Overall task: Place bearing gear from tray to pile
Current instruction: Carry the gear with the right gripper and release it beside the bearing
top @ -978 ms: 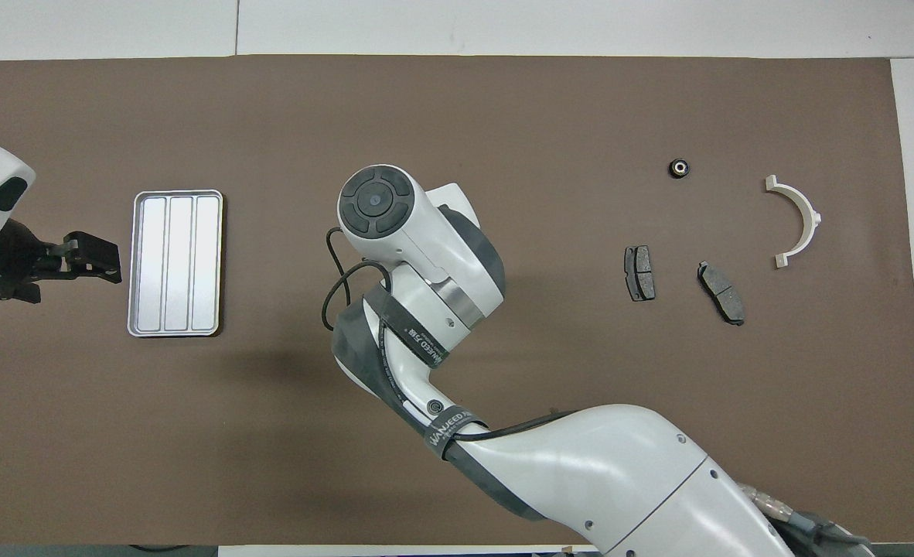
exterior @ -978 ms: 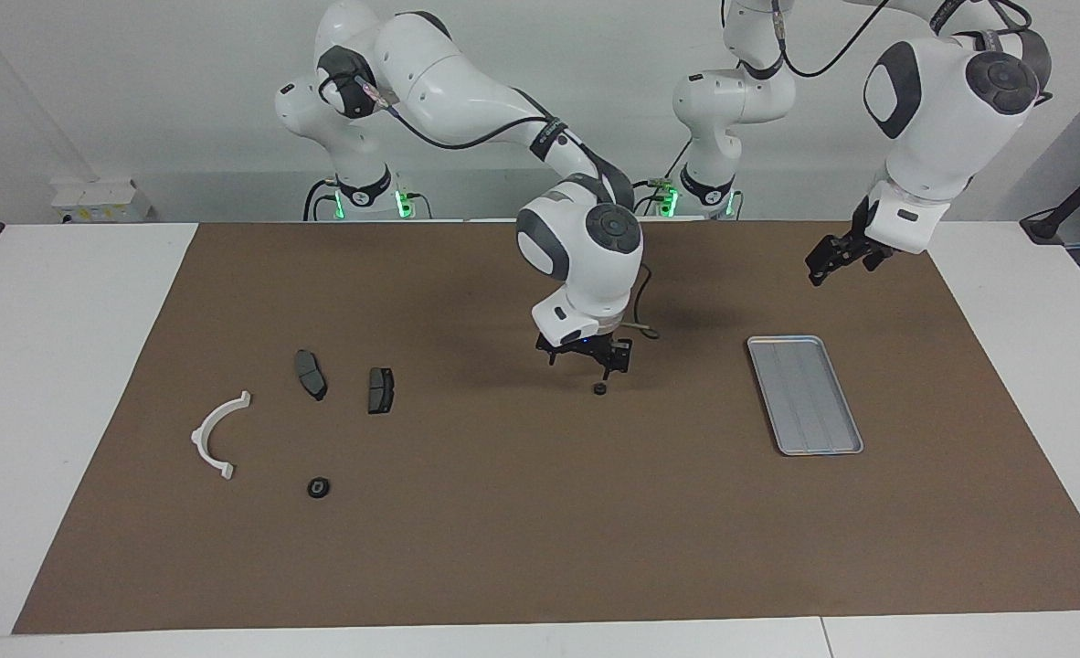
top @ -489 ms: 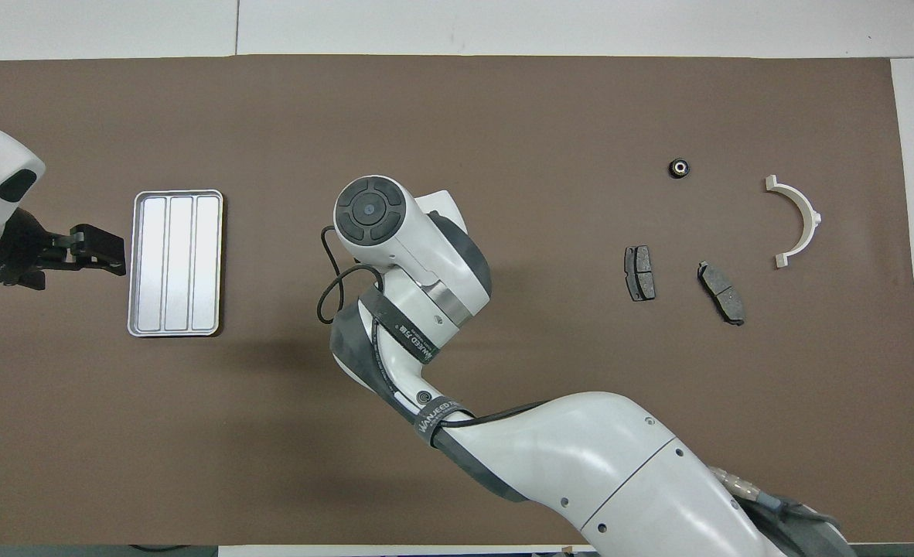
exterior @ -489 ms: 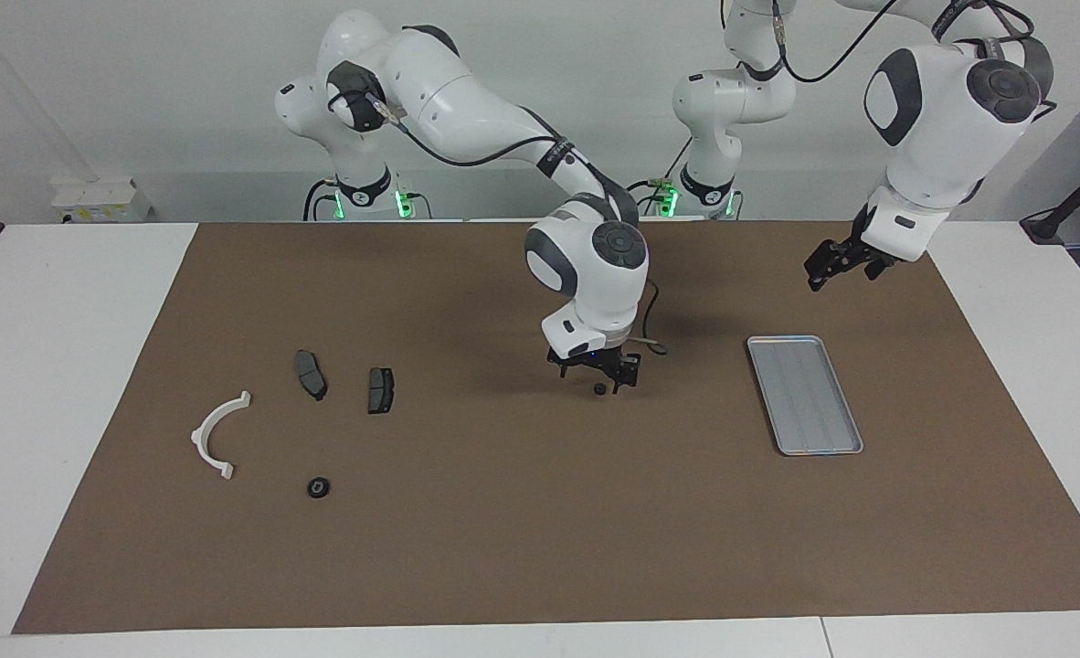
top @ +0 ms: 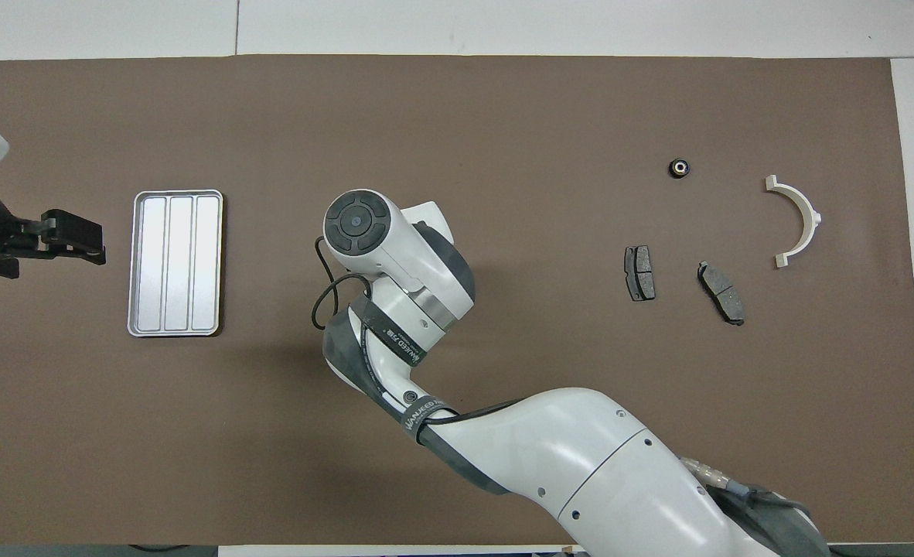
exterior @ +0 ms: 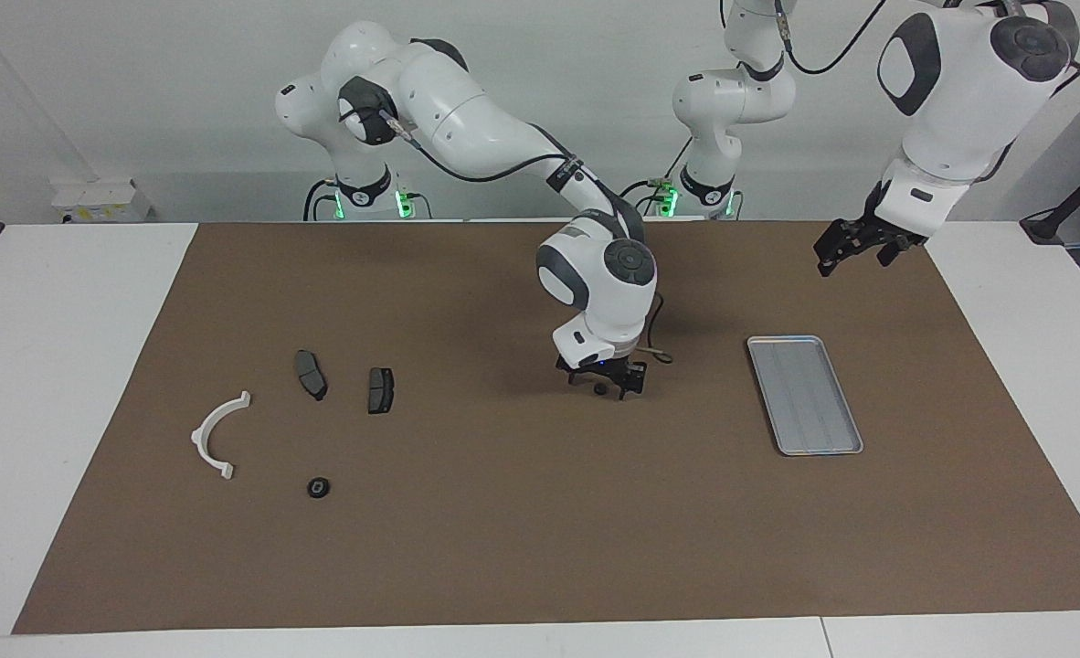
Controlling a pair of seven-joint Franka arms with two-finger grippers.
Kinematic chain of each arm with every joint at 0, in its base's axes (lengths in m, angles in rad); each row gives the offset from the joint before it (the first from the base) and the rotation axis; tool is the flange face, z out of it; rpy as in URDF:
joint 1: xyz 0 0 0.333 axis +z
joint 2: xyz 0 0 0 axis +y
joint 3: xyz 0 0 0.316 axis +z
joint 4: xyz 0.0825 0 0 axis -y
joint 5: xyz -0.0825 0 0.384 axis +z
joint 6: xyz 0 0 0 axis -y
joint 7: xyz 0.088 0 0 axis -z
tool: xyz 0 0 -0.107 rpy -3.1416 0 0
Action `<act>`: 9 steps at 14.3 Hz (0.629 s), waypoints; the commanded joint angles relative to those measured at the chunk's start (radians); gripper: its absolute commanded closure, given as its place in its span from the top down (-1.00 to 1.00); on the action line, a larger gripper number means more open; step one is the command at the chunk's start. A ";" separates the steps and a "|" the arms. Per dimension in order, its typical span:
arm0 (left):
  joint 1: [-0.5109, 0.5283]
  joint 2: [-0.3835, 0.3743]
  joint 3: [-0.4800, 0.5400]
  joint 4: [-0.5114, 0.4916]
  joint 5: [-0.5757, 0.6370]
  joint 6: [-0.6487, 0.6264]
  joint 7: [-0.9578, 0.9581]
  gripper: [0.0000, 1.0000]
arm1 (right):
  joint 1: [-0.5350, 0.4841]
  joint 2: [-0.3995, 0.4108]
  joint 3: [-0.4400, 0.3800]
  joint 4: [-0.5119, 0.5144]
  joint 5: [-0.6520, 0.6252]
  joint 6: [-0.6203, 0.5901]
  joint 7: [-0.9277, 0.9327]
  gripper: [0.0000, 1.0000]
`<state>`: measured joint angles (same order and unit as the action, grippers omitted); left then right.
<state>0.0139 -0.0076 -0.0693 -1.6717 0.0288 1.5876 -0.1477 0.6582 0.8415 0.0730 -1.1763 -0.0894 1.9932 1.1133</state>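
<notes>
A small black bearing gear (exterior: 601, 388) lies on the brown mat mid-table, off the tray. My right gripper (exterior: 606, 383) is down at the mat, open, with a finger on each side of it. In the overhead view the right wrist hides both. The silver tray (exterior: 805, 393) (top: 175, 263) lies empty toward the left arm's end. The pile lies toward the right arm's end: a white bracket (exterior: 216, 434) (top: 801, 220) and two dark brake pads (exterior: 311, 374) (exterior: 380, 389). My left gripper (exterior: 846, 251) (top: 74, 236) hangs open in the air beside the tray, holding nothing.
A second small black gear (exterior: 319, 487) (top: 680, 167) lies on the mat by the pile, farther from the robots than the brake pads (top: 639, 272) (top: 721, 292). The brown mat (exterior: 503, 548) covers most of the white table.
My right gripper has come down and slightly toward the tray, so its fingers now flank the small gear. My left arm has risen and drawn away from the tray.
</notes>
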 commanded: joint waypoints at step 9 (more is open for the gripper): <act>-0.009 0.015 0.002 0.017 -0.003 -0.015 0.007 1.00 | 0.006 0.021 -0.002 0.035 -0.013 -0.001 0.042 -1.00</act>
<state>0.0095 -0.0007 -0.0720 -1.6714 0.0280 1.5850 -0.1463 0.6622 0.8434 0.0701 -1.1572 -0.0894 1.9944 1.1253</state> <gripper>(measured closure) 0.000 0.762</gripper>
